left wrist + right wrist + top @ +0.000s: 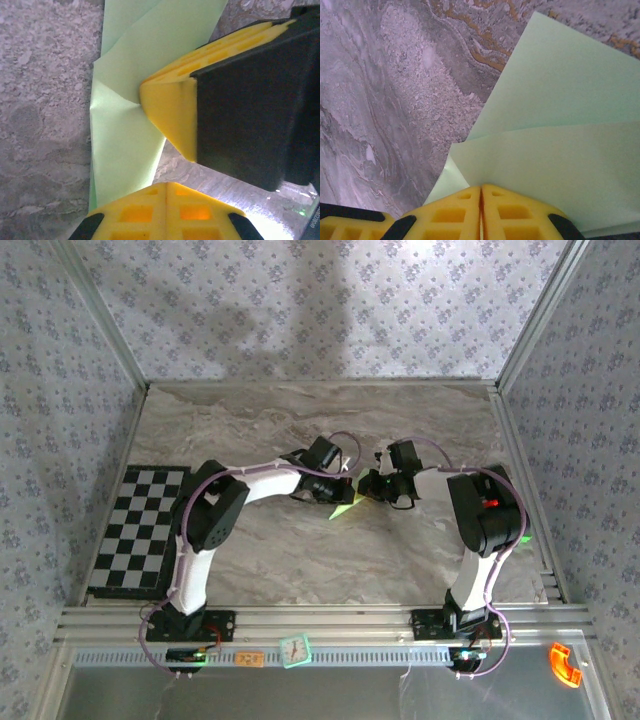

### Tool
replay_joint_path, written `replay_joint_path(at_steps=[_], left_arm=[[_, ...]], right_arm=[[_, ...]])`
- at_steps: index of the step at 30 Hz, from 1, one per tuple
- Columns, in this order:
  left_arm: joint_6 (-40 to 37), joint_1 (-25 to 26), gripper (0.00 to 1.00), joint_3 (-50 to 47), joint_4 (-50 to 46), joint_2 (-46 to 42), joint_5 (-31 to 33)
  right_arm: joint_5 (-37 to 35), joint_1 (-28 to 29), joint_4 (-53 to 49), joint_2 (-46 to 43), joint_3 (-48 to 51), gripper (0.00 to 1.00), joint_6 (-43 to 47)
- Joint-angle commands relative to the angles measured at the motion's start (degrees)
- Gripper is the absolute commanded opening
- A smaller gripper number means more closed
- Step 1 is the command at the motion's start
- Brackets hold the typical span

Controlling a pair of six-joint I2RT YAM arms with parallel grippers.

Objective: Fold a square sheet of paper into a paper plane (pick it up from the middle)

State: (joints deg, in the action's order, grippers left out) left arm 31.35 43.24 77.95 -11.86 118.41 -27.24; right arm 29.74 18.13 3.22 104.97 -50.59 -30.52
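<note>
The square sheet of paper [346, 508], pale green and creased into overlapping layers, lies mid-table between the two arms. My right gripper [363, 492] is shut on it: in the right wrist view the folded sheet [560, 150] fans out from between the closed yellow fingertips [481, 187]. The left wrist view shows the same right gripper [141, 98] pinching a crease in the sheet [127, 150]. My left gripper [167, 183] is shut, its yellow fingers pressed together. The paper's lower end runs behind its left finger, and no paper shows in the seam. From above, the left gripper [338, 496] sits at the sheet's left tip.
A black-and-white checkered mat [140, 530] lies at the table's left edge. Patterned walls close in the sides and back. An aluminium rail [320, 618] runs along the near edge, with a small clock-like square [295, 650] and an orange piece [565, 665] beyond it.
</note>
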Motion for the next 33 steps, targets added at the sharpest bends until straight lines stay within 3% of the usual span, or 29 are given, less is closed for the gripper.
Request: replay_joint_path(at_steps=[1,21,33], left_arm=[[-1.31,-0.08,0.07,1.68,-1.37,2.06,-0.92],[-2.16,-0.24,0.03,-7.38,-5.96,-0.27,-2.29],[-0.18,-0.27,0.04,-18.14,-4.41,-5.54,-2.48]], right_arm=[[-2.58,0.19,-5.50,4.02,0.88,0.11,1.78],[-8.81,-0.20,-14.50,7.78,-2.26,0.10,2.93],[-8.83,-0.07,-14.33,8.85,-2.50,0.10,3.34]])
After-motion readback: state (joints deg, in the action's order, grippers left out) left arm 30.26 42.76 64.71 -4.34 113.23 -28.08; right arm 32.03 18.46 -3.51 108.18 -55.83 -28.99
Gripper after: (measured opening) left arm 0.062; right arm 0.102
